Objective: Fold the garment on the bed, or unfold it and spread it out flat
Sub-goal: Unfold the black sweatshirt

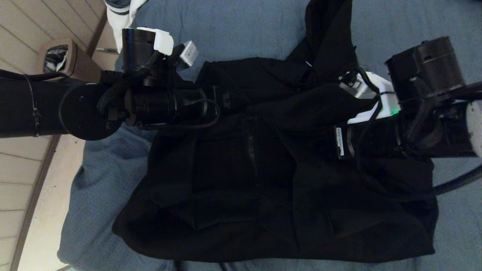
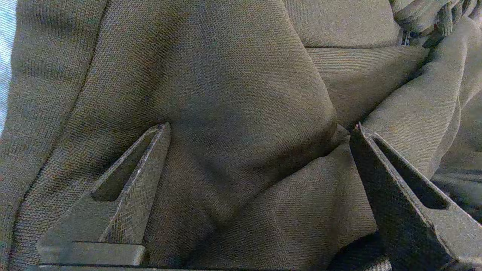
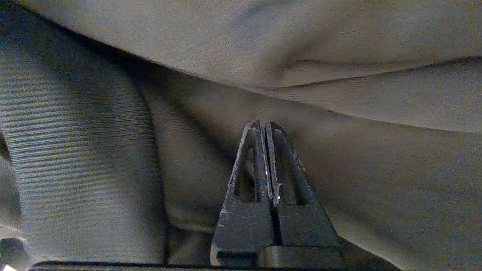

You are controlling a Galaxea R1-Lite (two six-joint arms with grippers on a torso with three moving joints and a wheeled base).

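Two end effectors work over the black hoodie (image 1: pixel 271 169), which lies crumpled on the blue-grey bed (image 1: pixel 233 26). Left end effector (image 2: pixel 260 130): released, fingers (image 2: pixel 128 188) spread wide, folded hoodie fabric directly ahead and between them. Right end effector (image 3: pixel 264 126): clenched, fingertips pressed together, nothing visibly pinched; hoodie fabric and a ribbed band (image 3: pixel 79 169) lie just beside it.

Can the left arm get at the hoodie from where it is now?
Probably yes: the left gripper stands open right over a fold of the hoodie, with nothing between its fingers and the cloth.
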